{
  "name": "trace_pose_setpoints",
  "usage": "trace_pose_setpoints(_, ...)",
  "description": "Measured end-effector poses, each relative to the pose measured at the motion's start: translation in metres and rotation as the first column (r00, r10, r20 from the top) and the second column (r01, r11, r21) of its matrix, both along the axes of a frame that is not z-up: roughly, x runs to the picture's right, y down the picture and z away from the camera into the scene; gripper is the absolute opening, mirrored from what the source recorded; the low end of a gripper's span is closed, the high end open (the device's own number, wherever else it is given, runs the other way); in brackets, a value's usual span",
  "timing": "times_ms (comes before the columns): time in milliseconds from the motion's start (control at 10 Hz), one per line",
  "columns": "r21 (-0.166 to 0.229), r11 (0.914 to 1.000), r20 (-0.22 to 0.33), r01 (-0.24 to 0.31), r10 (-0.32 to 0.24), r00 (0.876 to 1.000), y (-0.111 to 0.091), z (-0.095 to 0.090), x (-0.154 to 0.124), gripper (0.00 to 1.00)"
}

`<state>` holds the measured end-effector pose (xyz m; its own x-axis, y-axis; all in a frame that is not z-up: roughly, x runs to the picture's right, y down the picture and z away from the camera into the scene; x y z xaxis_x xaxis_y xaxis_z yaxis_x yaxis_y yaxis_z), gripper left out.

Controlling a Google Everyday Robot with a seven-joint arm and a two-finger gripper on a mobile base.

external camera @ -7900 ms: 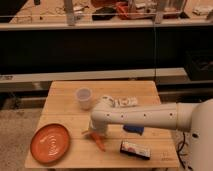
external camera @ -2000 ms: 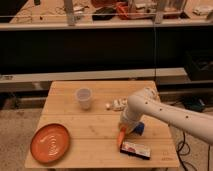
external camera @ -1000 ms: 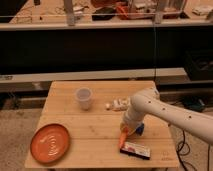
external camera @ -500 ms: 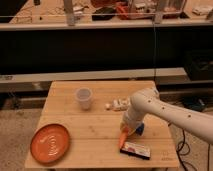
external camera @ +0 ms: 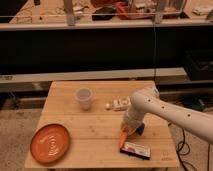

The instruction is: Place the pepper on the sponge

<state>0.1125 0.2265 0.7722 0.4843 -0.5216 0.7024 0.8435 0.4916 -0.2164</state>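
Note:
The orange pepper hangs tilted from my gripper, which is shut on its upper end, low over the right part of the wooden table. Its lower tip points down toward the table, just left of the black box. The dark blue sponge lies directly to the right of the gripper, partly hidden behind the white arm. The pepper is beside the sponge's left edge, not on top of it.
A flat black box with a white-and-red label lies just in front of the pepper. A white cup stands at the table's back middle, small white items beside it. A round orange plate sits front left.
Since the earliest frame the gripper has carried the pepper from the table's middle to the right, next to the sponge. Over the last second it has barely moved.

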Motion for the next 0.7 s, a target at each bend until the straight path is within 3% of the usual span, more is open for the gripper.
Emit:
trace_pose_setpoints(300,-0.005,1.0000,-0.004,-0.002,0.002,1.000,-0.0008,0.0033,-0.0005,0.06)
trace_pose_setpoints(600,-0.007,1.0000,-0.013,-0.007,0.007,1.000,-0.0031,0.0027,0.0041,0.24)
trace_pose_setpoints(700,-0.008,0.9999,-0.013,-0.008,0.008,1.000,-0.0037,0.0031,0.0039,0.23)
